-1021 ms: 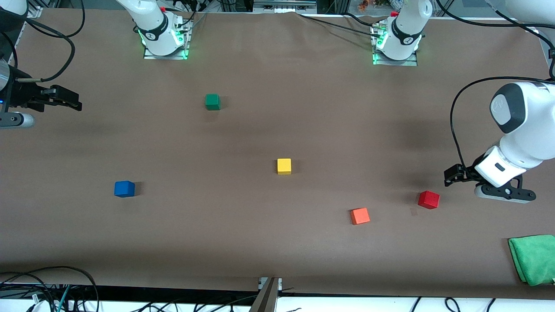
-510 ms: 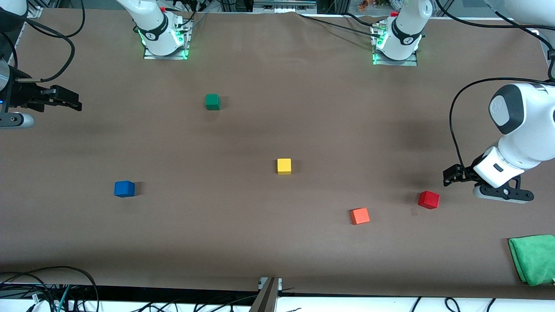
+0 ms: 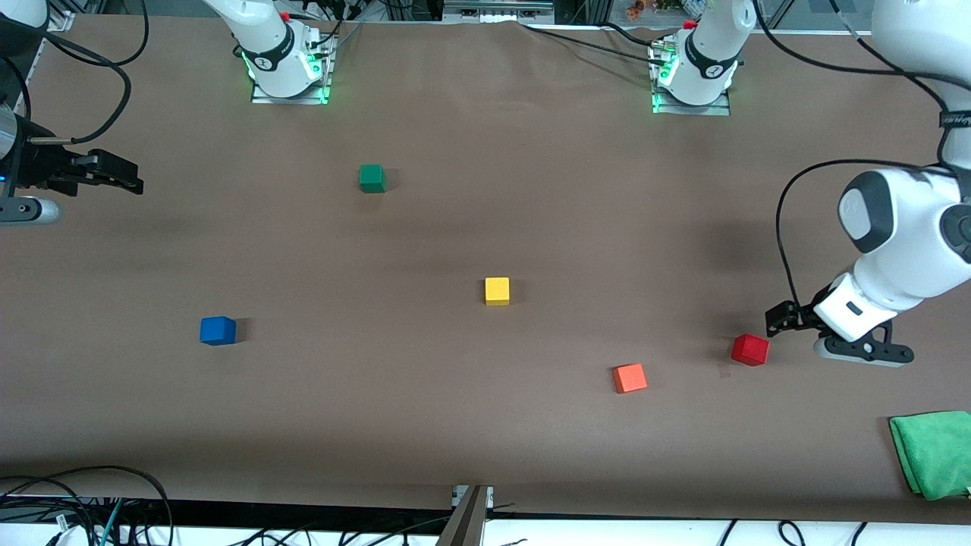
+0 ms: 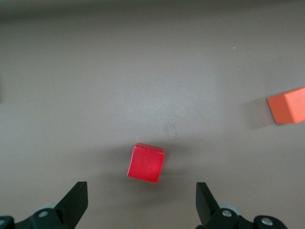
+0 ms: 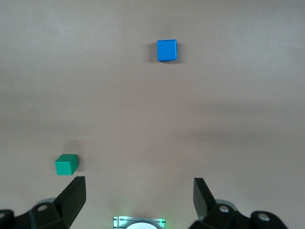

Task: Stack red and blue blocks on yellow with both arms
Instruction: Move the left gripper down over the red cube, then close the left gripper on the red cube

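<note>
Left claw [image 3: 775, 322] hangs open well above the red block [image 3: 750, 349]; right claw [image 3: 125, 178] waits open, above the worktop's [image 3: 485, 425] edge.

No readable text, label, number or brand name appears anywhere in these views. The cubes are plain on every visible face, and the brown tabletop [image 3: 485, 425] carries no printing. The only sign-like marks are small round emblems on the dark joint bands of the arms: one on the left arm's base joint [image 3: 714, 70], one on the right arm's base joint [image 3: 260, 64], and one on the grey cap of the left arm's wrist joint [image 3: 853, 205]. They are too small to make out as letters or a name.
</note>
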You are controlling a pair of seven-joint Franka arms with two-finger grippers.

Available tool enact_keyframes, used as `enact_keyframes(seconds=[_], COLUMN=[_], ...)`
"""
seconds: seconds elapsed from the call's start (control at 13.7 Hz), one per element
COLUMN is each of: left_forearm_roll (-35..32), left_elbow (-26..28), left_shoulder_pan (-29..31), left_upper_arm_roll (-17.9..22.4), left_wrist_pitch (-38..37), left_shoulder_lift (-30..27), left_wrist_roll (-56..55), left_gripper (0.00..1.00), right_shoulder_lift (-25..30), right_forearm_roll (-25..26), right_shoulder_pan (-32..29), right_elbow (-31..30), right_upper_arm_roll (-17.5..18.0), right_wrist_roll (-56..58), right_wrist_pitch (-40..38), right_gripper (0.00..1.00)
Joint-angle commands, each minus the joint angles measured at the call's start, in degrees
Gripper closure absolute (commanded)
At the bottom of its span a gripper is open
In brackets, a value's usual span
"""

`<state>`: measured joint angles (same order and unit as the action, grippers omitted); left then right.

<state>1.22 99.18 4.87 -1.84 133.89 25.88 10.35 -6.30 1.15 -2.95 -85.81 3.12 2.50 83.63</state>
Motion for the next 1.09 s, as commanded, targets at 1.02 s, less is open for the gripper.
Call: enact_keyframes(seconds=[1.02], left_forearm_roll=[0.1], left_elbow=[0.48], left_shoulder_pan=[-0.47], left_upper_arm_roll=[-0.09], left_wrist_pitch=[18.77], left_shoulder_lift=[10.25], left_wrist_roll=[-2.42], left_gripper=[0.0], right_shoulder_lift=[-0.99], right_forearm_roll=[-0.27], right_shoulder_pan=[-0.22], right_elbow=[1.17], right_upper_arm_roll=[0.05], right_wrist_roll=[-0.04], right_wrist_pitch=[-0.4], right_gripper=[0.0])
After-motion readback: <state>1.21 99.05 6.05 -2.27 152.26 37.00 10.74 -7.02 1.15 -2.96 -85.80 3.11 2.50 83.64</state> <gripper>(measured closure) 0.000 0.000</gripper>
